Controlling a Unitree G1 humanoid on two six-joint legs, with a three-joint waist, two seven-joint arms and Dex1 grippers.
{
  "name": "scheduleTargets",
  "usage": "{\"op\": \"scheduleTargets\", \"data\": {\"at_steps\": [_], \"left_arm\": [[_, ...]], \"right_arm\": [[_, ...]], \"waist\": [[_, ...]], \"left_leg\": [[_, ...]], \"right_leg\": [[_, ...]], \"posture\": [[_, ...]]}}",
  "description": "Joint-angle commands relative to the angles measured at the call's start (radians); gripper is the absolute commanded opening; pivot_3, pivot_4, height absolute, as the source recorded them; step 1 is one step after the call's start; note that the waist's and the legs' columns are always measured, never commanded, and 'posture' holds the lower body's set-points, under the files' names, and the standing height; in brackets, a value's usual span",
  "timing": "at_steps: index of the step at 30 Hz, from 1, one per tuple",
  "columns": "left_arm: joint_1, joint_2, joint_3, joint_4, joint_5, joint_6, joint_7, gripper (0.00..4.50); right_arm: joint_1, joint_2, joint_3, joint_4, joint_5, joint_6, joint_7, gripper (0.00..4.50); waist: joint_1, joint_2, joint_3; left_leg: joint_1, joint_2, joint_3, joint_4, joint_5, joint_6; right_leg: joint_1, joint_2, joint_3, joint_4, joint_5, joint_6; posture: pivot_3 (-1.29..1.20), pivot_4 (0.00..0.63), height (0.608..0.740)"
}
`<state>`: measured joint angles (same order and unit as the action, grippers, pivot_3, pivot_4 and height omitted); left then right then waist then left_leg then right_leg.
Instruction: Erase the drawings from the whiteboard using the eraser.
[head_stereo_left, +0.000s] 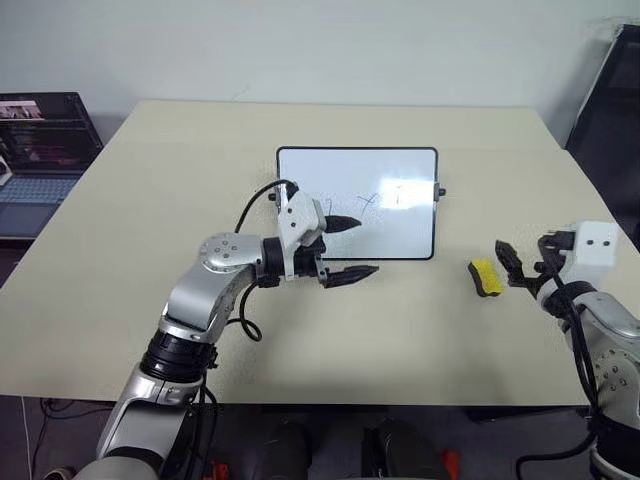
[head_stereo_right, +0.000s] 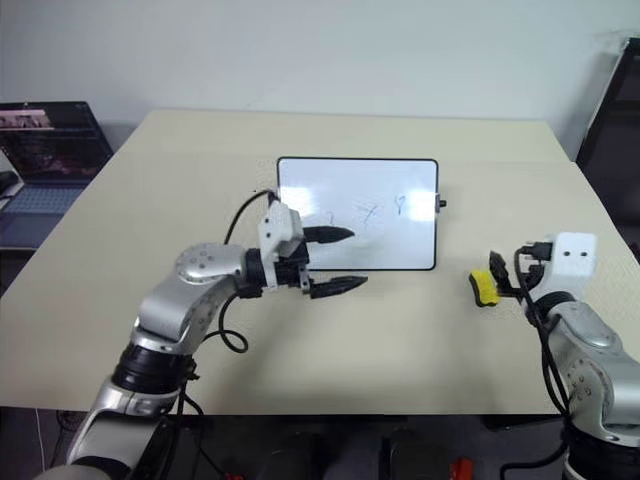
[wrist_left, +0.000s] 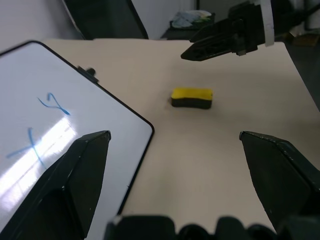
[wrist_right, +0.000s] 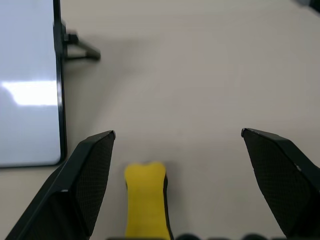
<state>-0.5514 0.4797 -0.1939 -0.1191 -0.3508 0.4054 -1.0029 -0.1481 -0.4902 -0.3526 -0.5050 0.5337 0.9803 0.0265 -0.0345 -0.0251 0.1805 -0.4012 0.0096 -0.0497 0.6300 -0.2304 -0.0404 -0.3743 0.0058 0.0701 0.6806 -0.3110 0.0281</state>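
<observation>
I see the yellow eraser (head_stereo_left: 485, 277) lying flat on the tabletop (head_stereo_left: 150, 200), just off the right side of the whiteboard (head_stereo_left: 400, 225) and not touching it. My right tool (head_stereo_left: 515, 264) is right next to the eraser, on its far side from the board. In the right wrist view the eraser sits low between the two wide-open fingers (wrist_right: 85, 175), closer to one of them, and it is not held. Its long side points the same way as the tool points, away from me, so I think the fingers can close across its short side. My left tool (head_stereo_left: 345, 248) is also wide open and holds nothing. It hangs in front of the bottom left part of the board and points toward the eraser, but it is much farther off than the right one, so the right arm is the one to grab with. The blue drawings (head_stereo_left: 375, 200) are on the middle of the board, not wiped yet. The tabletop is pale and smooth. A laptop (head_stereo_left: 40, 150) sits off to the left on another surface, a plain wall (head_stereo_left: 320, 40) is behind, and something dark (head_stereo_left: 610, 110) stands at the right edge.
</observation>
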Motion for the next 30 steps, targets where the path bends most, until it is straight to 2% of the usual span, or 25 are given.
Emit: {"op": "scheduleTargets", "data": {"at_steps": [1,16,30], "left_arm": [[0.012,0.003,-0.016,-0.025,0.006,-0.043,-0.029,4.5],[0.017,-0.005,-0.041,-0.026,0.04,-0.069,-0.041,4.5],[0.005,-0.012,-0.041,-0.042,0.041,-0.051,-0.025,4.5]], "right_arm": [[-0.014,-0.023,0.021,-0.011,0.002,0.055,0.026,4.44],[-0.096,0.005,0.117,0.133,-0.072,0.055,0.074,4.44],[-0.115,0.025,0.1,0.228,-0.129,0.0,0.093,4.44]], "waist": [[0.001,0.0,0.0],[0.001,0.0,0.0],[0.001,0.0,0.0]], "left_leg": [[0.0,0.0,0.0,0.0,0.0,0.0],[0.0,0.0,0.0,0.0,0.0,0.0],[0.0,0.0,0.0,0.0,0.0,0.0]], "right_leg": [[0.0,0.0,0.0,0.0,0.0,0.0],[0.0,0.0,0.0,0.0,0.0,0.0],[0.0,0.0,0.0,0.0,0.0,0.0]], "posture": [[0.0,0.15,0.74],[0.0,0.15,0.74],[0.0,0.15,0.74]]}}
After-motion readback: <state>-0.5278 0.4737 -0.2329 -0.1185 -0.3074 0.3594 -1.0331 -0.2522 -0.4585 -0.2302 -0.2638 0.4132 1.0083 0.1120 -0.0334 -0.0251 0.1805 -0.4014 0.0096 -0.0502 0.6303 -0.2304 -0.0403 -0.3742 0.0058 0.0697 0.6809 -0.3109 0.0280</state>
